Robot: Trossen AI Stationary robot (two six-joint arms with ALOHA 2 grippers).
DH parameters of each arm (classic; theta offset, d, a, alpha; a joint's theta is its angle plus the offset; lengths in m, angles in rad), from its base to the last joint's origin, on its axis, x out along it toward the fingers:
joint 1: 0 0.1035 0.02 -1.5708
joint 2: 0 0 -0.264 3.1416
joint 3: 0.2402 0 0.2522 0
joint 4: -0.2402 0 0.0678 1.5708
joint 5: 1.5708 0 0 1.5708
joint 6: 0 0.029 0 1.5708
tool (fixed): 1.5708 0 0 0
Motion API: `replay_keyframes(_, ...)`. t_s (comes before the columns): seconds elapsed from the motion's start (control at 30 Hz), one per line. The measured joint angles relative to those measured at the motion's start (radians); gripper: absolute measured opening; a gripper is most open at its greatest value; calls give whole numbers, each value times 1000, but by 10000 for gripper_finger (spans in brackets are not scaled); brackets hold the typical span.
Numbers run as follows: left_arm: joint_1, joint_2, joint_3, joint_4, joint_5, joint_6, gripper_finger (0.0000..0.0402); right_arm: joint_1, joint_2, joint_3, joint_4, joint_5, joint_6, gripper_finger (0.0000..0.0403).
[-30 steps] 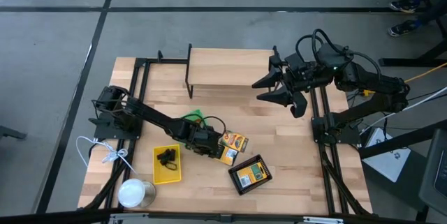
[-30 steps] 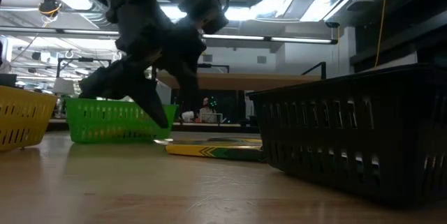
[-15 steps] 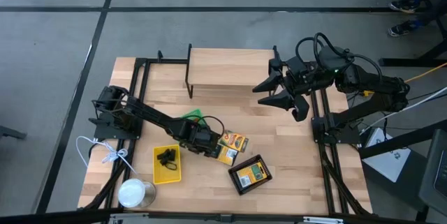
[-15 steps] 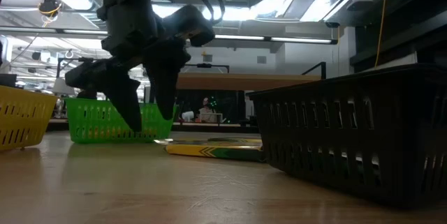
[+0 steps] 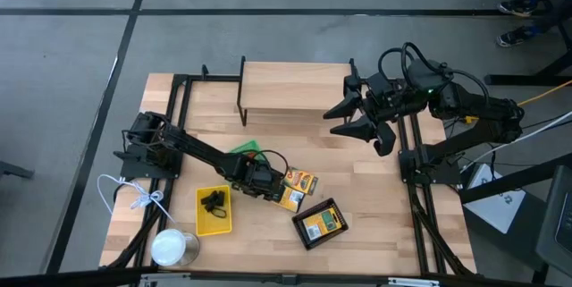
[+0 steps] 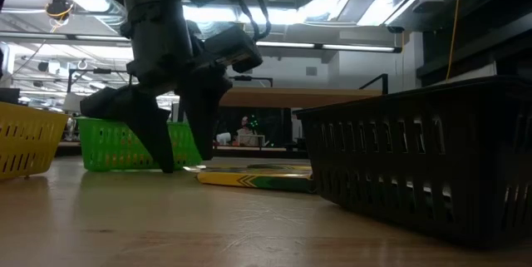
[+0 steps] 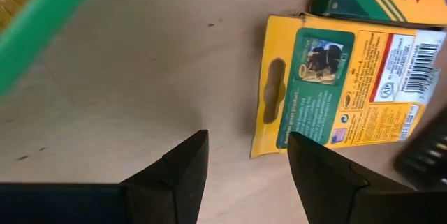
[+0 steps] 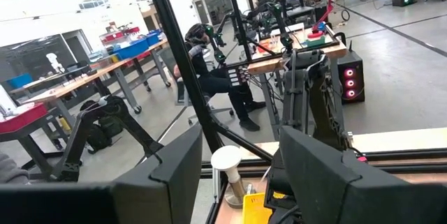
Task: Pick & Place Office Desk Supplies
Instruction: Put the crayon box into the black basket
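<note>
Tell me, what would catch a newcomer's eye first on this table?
Probably the left gripper, open and low over the table's middle, right beside a bright yellow printed box lying flat. Nearby sit a yellow tray holding black clips and a black mesh tray; the right gripper waits raised at the far side.

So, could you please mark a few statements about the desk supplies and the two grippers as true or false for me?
1. The left gripper is open over the bare table beside a yellow printed box. True.
2. The black mesh tray is empty. False: a printed box lies in it.
3. The yellow tray holds small black clips. True.
4. The right gripper is shut on an orange loop. False: it is open, holds nothing and is raised over the table's far side.
5. The white round can stands inside the green tray. False: it stands at the table's near left corner.
</note>
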State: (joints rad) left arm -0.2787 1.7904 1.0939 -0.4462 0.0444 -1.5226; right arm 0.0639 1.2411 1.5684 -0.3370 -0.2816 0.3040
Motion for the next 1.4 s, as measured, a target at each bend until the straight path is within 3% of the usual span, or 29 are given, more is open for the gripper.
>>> replay_keyframes(0.73, 6, 0, 0, 62, 59, -36, 191, 26, 0, 0, 0, -26, -24, 194)
replay_keyframes(0.93, 6, 0, 40, 44, 80, 49, 191, 26, 0, 0, 26, -26, -25, 194)
replay_keyframes(1.23, 6, 0, 294, -144, -147, 247, 191, 26, -23, 0, 54, -25, -50, 194)
replay_keyframes(1.33, -10, -4, 359, -336, -261, 120, 191, 26, -33, 0, 54, -22, -50, 194)
replay_keyframes(1.4, -26, -2, 355, -376, -304, -19, 191, 26, -38, 0, 54, -22, -47, 194)
